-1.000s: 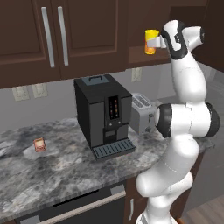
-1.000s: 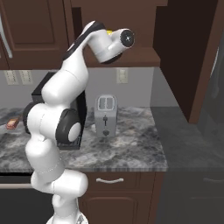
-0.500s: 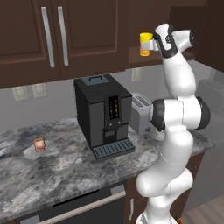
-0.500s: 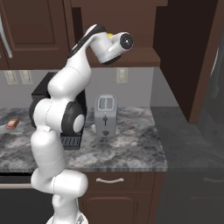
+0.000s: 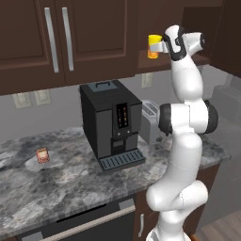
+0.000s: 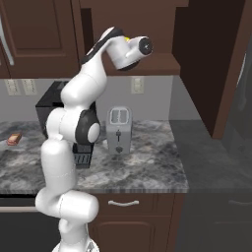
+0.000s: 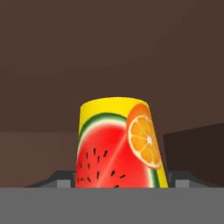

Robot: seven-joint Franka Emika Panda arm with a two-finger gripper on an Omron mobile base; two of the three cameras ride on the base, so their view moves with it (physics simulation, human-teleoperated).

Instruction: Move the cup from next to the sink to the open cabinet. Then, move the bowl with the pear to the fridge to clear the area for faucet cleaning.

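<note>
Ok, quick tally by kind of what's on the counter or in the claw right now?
Coffee machine: 1
Toaster: 1
Small red-labelled packet: 1
Cup, held in the claw up at the open cabinet: 1
Total: 4

coffee machine on counter | toaster beside | red-labelled packet left

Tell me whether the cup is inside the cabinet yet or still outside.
Inside. The hand holds the cup over the open cabinet's shelf.
</note>
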